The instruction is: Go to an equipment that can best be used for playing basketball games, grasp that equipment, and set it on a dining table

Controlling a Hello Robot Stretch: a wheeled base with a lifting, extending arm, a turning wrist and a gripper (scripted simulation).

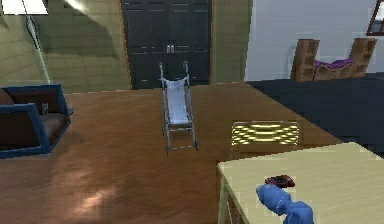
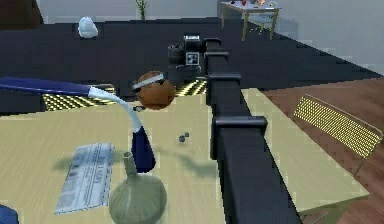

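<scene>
Gripper [image 2: 172,62]: at the end of the arm, over the far edge of the table [image 2: 40,140]; can't tell finger state, and can't tell if it has hold of anything.
Blue curved thing [image 2: 135,140]: comes in from the arm side view's left and bends down toward the table, just beside the ball.
Newspaper [image 2: 85,178]: flat on the table, near edge.
Glass vase [image 2: 135,200]: upright, right of the newspaper, below the blue thing.
Basketball [image 2: 155,95]: brown-orange ball at the table's far edge, just left of the gripper; can't tell if it rests there or hangs.
Small dark bits [image 2: 183,135]: on the table between ball and arm.
Yellow chair [image 2: 335,125]: right of the table.
Risk: a ball set this close to the edge would likely roll off. Any sideways push could send it into the blue thing or the vase. A move further in over bare tabletop looks safer.
</scene>
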